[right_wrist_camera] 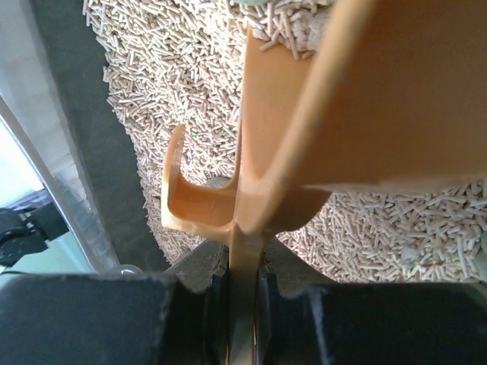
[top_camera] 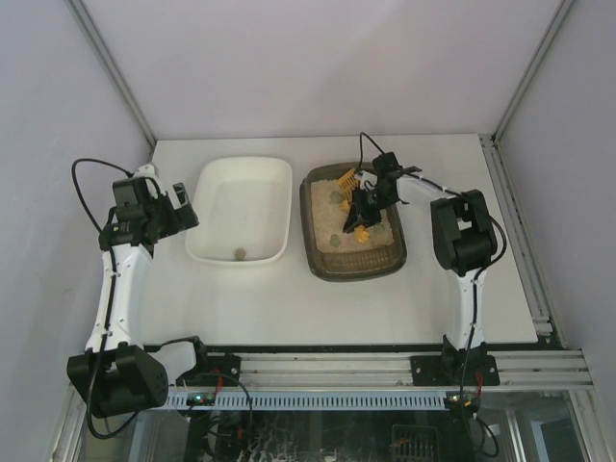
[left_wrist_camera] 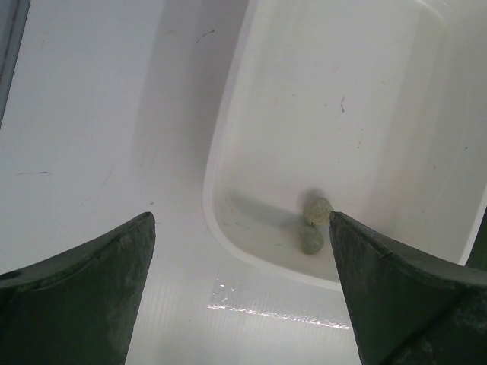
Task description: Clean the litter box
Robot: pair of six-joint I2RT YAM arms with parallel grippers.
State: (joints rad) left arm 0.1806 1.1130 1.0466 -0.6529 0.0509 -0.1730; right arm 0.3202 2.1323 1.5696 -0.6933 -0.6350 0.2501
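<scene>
The litter box, a dark brown tray of pale pellet litter, sits right of centre on the table. Greenish clumps lie on the litter. My right gripper hangs over the box, shut on an orange-yellow scoop. In the right wrist view the jaws pinch the scoop's thin edge just above the pellets. My left gripper stands open beside the white tray's left side, with nothing between its fingers.
A white tray stands left of the litter box, with two greenish clumps near its front wall. The left gripper looks down at that tray's corner. Enclosure walls stand close on both sides and behind.
</scene>
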